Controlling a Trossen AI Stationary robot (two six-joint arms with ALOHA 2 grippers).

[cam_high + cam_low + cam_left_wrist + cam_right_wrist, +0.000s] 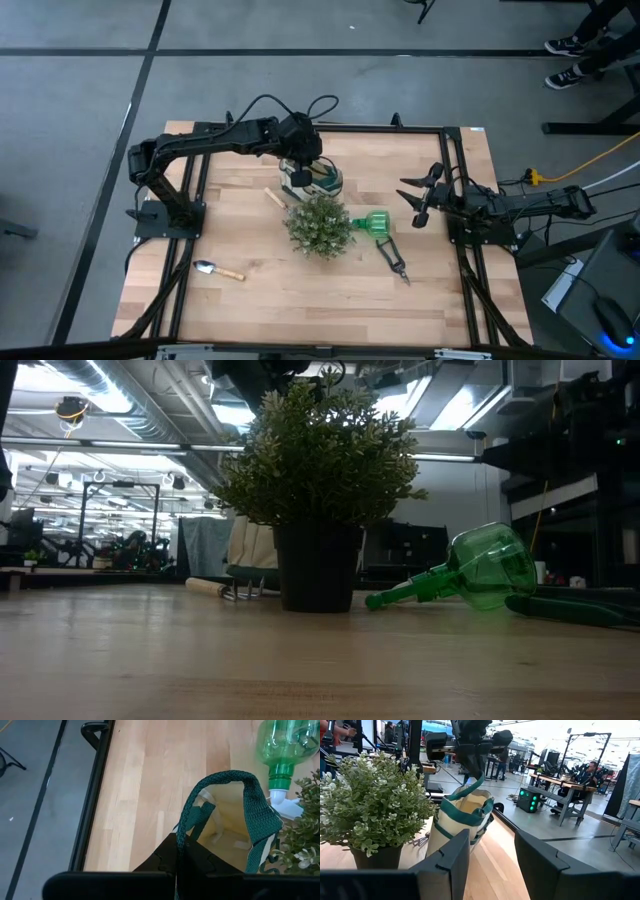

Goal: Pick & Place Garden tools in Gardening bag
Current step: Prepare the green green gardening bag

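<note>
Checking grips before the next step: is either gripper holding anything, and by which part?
The left gripper holds the gardening bag by its green looped handle. The right gripper is open, empty.

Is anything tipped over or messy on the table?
Yes. The green plastic tool lies on its side beside the potted plant. The left gripper pinches one handle of the gardening bag, pulling it up.

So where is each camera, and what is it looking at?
High view: above the table, looking straight down; both arms show, left gripper over the gardening bag.
Low view: at table-top height, facing the plant and the green tool.
Left wrist view: on the left arm, looking down its dark fingers, which pinch the bag's handle.
Right wrist view: on the right arm, looking past its open gripper at the left arm.
All four views show the plant.
</note>
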